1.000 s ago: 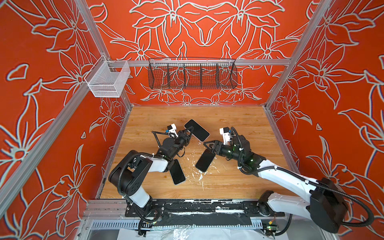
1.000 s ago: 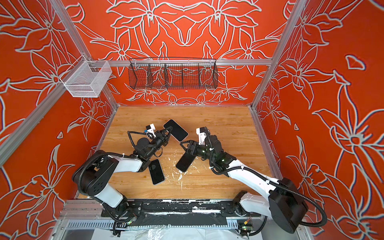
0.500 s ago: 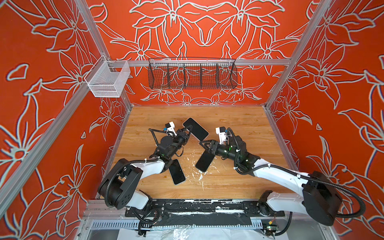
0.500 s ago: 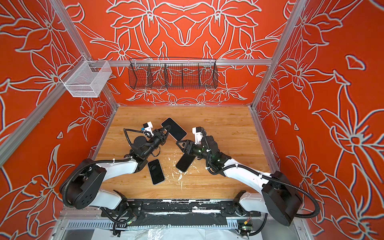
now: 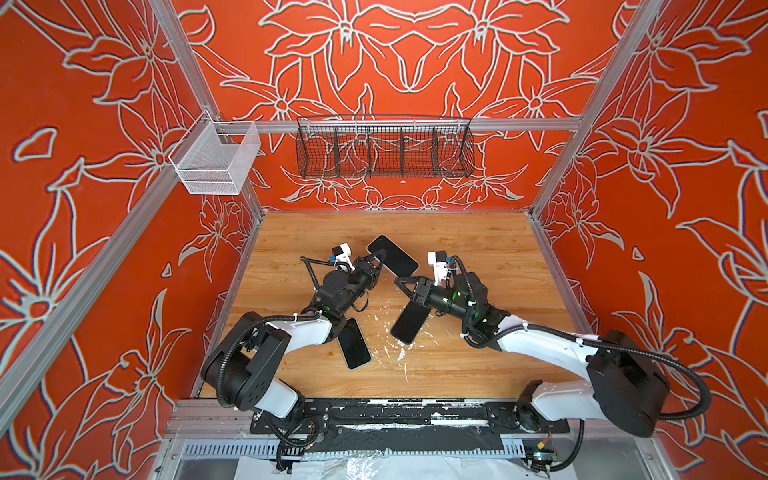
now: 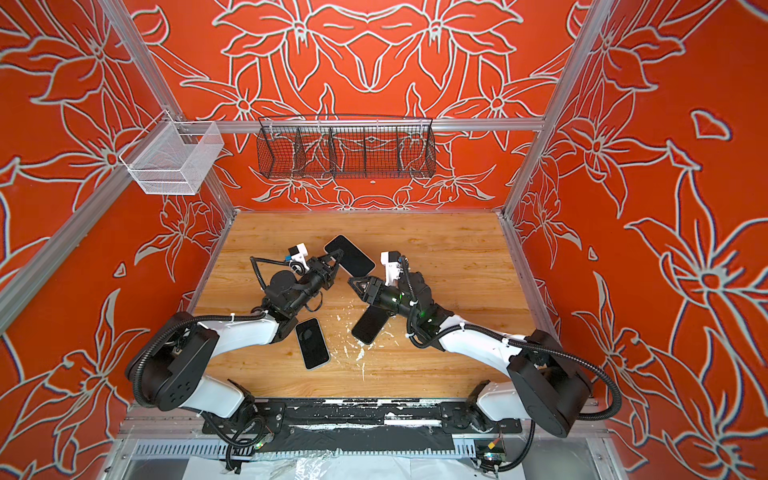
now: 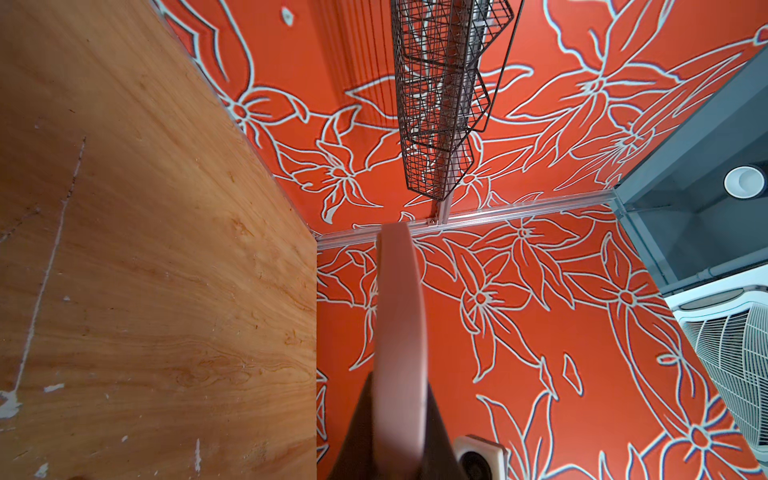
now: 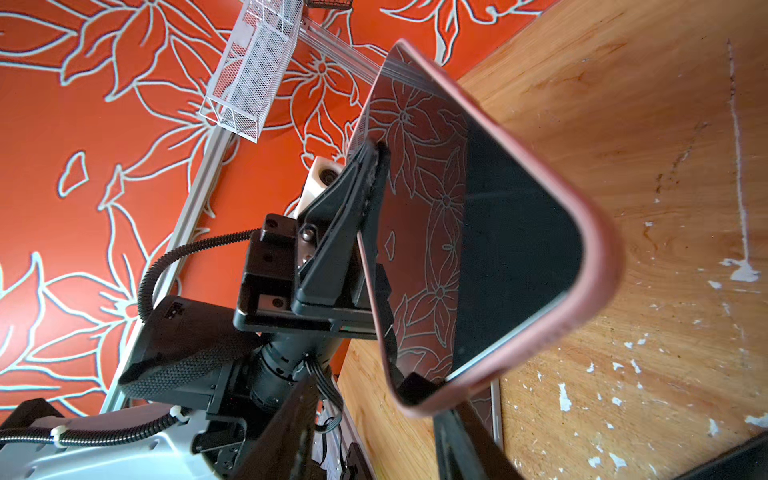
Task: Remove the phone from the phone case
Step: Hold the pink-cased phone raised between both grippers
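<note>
The left end effector [image 5: 376,266] is clenched on one long edge of the phone [image 5: 392,255], which sits in a pink case [image 8: 598,266] held raised over the counter [image 5: 478,249]. The right end effector [image 8: 382,415] is partly open, its fingers [image 8: 457,428] straddling a corner of the case. I cannot tell whether they press on it.

In both top views the phone's long axis runs diagonally, from far left to near right, with the dark screen facing up. Its near-right end points at the right end effector.

Count: three phones, with one in the case and two others [image 5: 354,344] [image 5: 409,322] flat on the counter, and two end effectors.
</note>
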Tool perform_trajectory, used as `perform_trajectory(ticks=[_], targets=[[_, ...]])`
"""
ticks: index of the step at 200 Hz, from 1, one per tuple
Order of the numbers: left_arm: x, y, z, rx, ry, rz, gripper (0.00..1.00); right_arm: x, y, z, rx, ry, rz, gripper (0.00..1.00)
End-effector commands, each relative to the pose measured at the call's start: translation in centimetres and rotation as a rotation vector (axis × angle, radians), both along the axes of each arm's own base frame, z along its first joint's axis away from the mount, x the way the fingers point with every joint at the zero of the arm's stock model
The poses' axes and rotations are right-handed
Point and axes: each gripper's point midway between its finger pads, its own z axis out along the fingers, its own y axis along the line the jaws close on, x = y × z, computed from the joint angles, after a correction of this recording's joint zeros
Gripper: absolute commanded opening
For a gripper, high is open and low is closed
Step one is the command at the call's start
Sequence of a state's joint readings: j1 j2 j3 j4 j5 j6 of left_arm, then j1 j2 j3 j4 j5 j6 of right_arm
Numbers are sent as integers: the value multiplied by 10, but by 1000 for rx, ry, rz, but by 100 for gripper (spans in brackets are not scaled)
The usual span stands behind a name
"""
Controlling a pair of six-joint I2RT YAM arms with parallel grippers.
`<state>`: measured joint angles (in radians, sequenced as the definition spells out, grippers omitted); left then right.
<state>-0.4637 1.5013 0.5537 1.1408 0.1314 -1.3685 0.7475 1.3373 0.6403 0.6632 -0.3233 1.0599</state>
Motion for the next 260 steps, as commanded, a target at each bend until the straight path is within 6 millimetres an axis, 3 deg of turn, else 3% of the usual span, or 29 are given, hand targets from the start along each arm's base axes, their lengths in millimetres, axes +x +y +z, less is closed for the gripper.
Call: perform_trajectory(ticks=[1,57,146,198,226,260], targets=[[-3,2,25,-55,-89,-2,0,0,3,9,41,-24,-3,42],[-6,1,21,-53,-84,-1,0,4,4,9,31,-37,-12,35],[-11,2,20,-62,-79,7,0,7,5,6,30,-66,-16,15],[-13,0,20,-68,-75,-3,0,10,5,6,50,-73,-19,15],[-14,0,20,-69,-77,-4,0,12,3,10,104,-72,-22,22],[-15,1,17,-81,-73,-1,0,12,5,14,141,-72,-5,23]])
